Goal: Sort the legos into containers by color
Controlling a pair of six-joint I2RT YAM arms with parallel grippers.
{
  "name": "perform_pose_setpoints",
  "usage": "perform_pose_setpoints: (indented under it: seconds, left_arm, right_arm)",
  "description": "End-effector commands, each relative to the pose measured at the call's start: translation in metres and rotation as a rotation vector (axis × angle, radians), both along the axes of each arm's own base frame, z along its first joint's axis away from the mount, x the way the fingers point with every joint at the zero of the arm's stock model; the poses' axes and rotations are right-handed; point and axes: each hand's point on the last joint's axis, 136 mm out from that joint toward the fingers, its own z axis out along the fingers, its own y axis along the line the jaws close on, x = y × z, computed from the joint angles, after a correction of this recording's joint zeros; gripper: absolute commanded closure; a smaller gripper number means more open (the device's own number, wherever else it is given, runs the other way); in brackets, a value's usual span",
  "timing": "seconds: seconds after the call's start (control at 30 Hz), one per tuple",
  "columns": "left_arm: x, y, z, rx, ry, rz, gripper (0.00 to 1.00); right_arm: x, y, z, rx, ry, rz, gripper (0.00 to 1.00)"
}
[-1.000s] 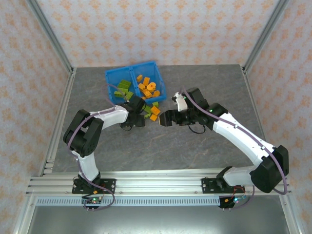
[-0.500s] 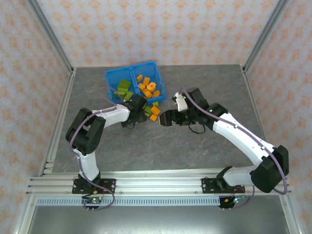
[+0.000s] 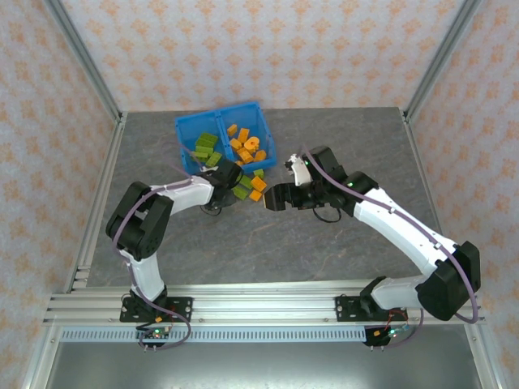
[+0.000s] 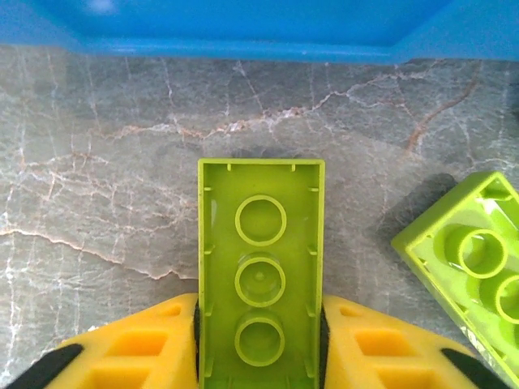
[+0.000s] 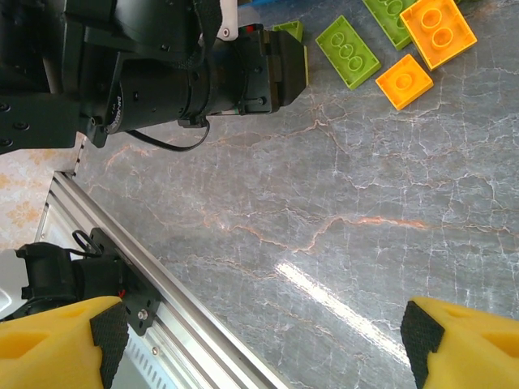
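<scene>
1. Blue bin (image 3: 217, 113) holds green legos (image 3: 206, 146) in its left compartment, orange legos (image 3: 246, 144) in the right.
2. Left gripper (image 4: 259, 332) is clamped on one green brick (image 4: 260, 235), with a second green brick (image 4: 466, 259) just beside it.
3. Right gripper (image 5: 263, 348) is spread wide and empty; two orange bricks (image 5: 438, 28) and three green bricks (image 5: 350, 50) lie loose on the table (image 5: 324, 203).

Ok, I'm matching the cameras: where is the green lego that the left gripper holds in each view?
Top external: held lego, centre, just below the blue bin.
Left wrist: bottom centre, between the yellow fingers.
Right wrist: top edge, left of centre, mostly hidden.
Shared landmark: the loose upturned green lego beside it.
</scene>
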Motion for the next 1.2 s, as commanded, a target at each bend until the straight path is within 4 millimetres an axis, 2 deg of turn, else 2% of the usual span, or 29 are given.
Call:
perform_pose_setpoints:
  seconds: [0.0, 0.1, 0.17, 0.23, 0.37, 0.43, 0.6, 0.73, 0.77, 0.8, 0.9, 1.0, 1.1, 1.17]
  left_arm:
    - [-0.012, 0.004, -0.004, 0.002, 0.029, -0.021, 0.70]
    - [-0.012, -0.005, 0.019, -0.055, -0.001, -0.051, 0.76]
    - [-0.011, -0.013, 0.050, -0.075, -0.056, -0.082, 0.76]
    - [-0.010, -0.012, 0.084, -0.046, -0.124, -0.102, 0.76]
    - [0.008, 0.017, 0.144, 0.116, -0.270, -0.078, 0.76]
    - [0.025, 0.029, 0.158, 0.156, -0.295, -0.056, 0.76]
    - [0.087, 0.050, 0.168, 0.148, -0.307, -0.011, 0.76]
    - [0.128, 0.059, 0.165, 0.130, -0.300, 0.019, 0.76]
    - [0.137, 0.060, 0.150, 0.129, -0.262, 0.020, 0.76]
    - [0.144, 0.061, 0.145, 0.123, -0.241, 0.025, 0.75]
    - [0.149, 0.061, 0.128, 0.102, -0.205, 0.042, 0.67]
    - [0.146, 0.062, 0.122, 0.069, -0.204, 0.065, 0.50]
    - [0.135, 0.061, 0.133, 0.044, -0.228, 0.059, 0.44]
    - [0.123, 0.060, 0.153, 0.016, -0.262, 0.052, 0.42]
  right_arm:
    - [-0.002, 0.004, 0.003, 0.009, -0.003, 0.020, 0.11]
    - [-0.002, 0.004, 0.009, 0.024, -0.013, 0.012, 0.11]
    - [-0.001, 0.004, 0.012, 0.030, -0.022, 0.006, 0.11]
    - [0.000, 0.005, 0.014, 0.037, -0.026, 0.002, 0.11]
    - [0.003, 0.007, 0.017, 0.048, -0.040, -0.001, 0.11]
    - [0.004, 0.007, 0.017, 0.050, -0.043, -0.002, 0.11]
    - [0.004, 0.006, 0.019, 0.048, -0.046, -0.006, 0.11]
    - [0.002, 0.003, 0.021, 0.048, -0.055, -0.013, 0.11]
    - [0.002, 0.003, 0.022, 0.046, -0.058, -0.014, 0.11]
    - [0.002, 0.002, 0.022, 0.044, -0.059, -0.014, 0.11]
    - [0.001, 0.001, 0.021, 0.039, -0.059, -0.013, 0.11]
    - [0.001, 0.002, 0.020, 0.040, -0.055, -0.012, 0.11]
    - [0.000, 0.002, 0.019, 0.042, -0.053, -0.010, 0.11]
    - [0.001, 0.002, 0.019, 0.042, -0.053, -0.010, 0.11]
